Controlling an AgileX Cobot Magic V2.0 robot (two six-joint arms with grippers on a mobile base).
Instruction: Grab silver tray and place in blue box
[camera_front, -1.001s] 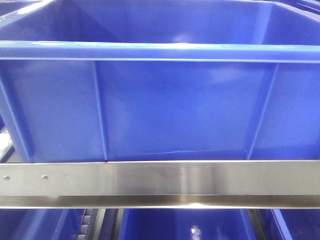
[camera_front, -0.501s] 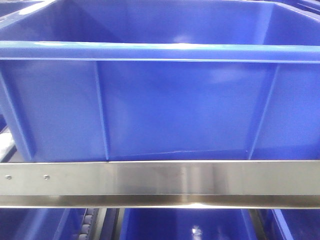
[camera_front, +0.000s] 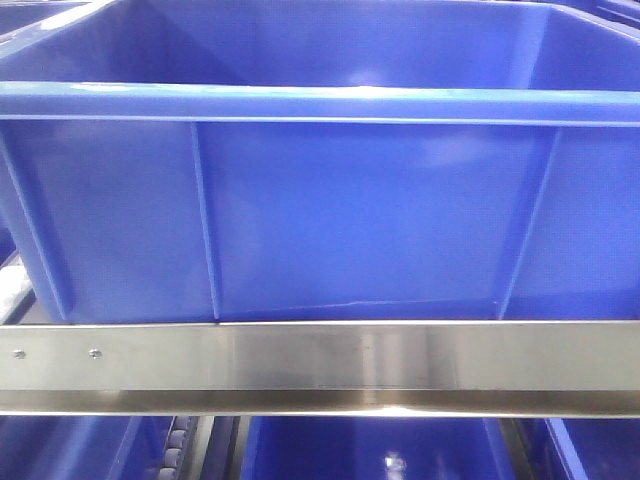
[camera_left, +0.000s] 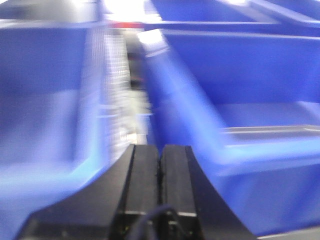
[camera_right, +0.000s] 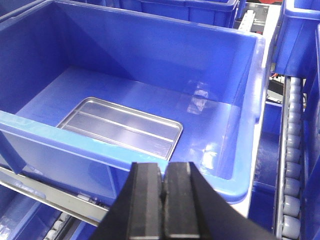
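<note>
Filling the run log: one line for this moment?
silver tray: flat on blue box floor | left gripper: shut, empty | right gripper: shut, empty, outside box

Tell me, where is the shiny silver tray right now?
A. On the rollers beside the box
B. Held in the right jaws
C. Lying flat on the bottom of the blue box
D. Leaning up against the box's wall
C. The right wrist view shows the silver tray lying flat on the floor of the blue box, while the right gripper is shut and empty above the rim.
</note>
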